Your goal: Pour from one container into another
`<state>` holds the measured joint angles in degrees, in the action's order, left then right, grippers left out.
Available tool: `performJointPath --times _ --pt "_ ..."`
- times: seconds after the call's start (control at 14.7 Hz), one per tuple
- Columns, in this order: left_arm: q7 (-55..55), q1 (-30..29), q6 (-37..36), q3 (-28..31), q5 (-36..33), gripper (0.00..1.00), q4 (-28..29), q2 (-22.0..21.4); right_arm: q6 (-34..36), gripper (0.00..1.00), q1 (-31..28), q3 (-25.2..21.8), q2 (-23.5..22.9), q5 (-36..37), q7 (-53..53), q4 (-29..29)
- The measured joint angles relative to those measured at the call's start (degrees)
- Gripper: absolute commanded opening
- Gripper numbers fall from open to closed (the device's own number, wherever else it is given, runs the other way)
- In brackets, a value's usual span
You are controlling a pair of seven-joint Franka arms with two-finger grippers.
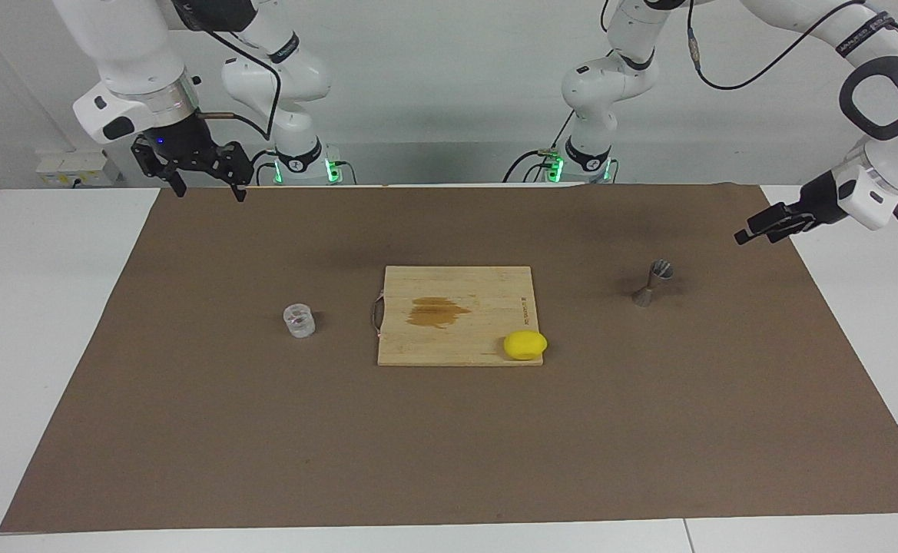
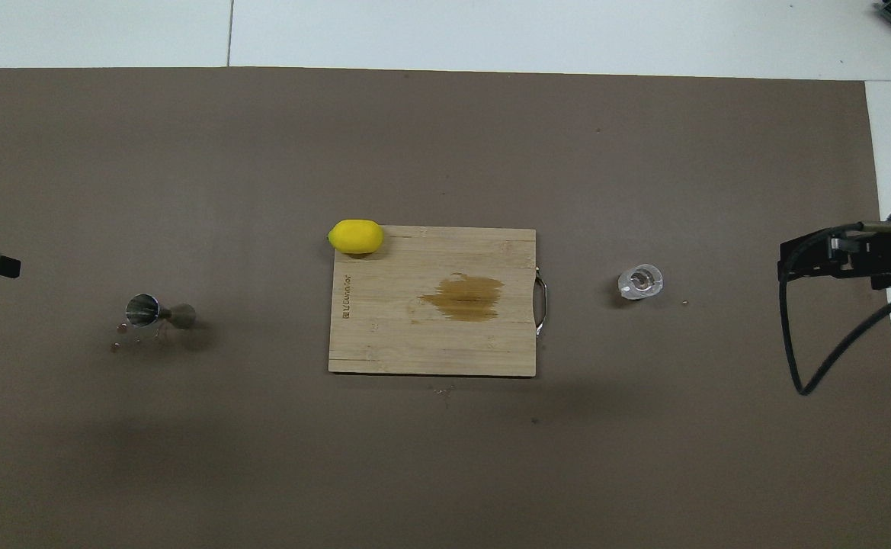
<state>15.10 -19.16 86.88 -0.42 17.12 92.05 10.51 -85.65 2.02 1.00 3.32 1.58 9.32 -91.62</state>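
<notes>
Clear glass cup (image 1: 299,320) is sitting upright on the brown mat (image 1: 449,445) toward the right arm's end of the table, beside the handle end of the wooden cutting board (image 1: 456,316) but apart from it. Metal jigger (image 1: 652,281) is standing upright on the mat toward the left arm's end, well apart from the board; a few tiny droplets or beads (image 2: 119,336) are lying on the mat just beside it. A yellow lemon (image 1: 525,345) is resting at a corner of the board — the corner farther from the robots, on the jigger's side — and a dark wet-looking stain (image 1: 436,311) is showing in the board's middle. Right gripper (image 1: 204,181) is hanging in the air over the mat's edge at the right arm's end, fingers spread apart, grasping nothing, well apart from the cup. Left gripper (image 1: 760,228) is hovering over the mat's edge at the left arm's end, tilted, well apart from the jigger — its fingers are spread apart. Neither gripper is touching anything.
</notes>
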Motion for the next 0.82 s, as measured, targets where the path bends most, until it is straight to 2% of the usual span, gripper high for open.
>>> performJointPath --times 0.55,0.82 --pt "36.69 -11.31 -4.63 0.15 16.98 1.0 0.99 6.33 -0.19 1.0 -0.41 -0.32 2.6 -0.04 0.0 -0.06" --pt "55.44 -14.34 -5.82 0.13 24.04 1.0 5.56 8.54 -4.98 0.99 -0.14 -0.26 2.57 -0.26 0.0 -2.02"
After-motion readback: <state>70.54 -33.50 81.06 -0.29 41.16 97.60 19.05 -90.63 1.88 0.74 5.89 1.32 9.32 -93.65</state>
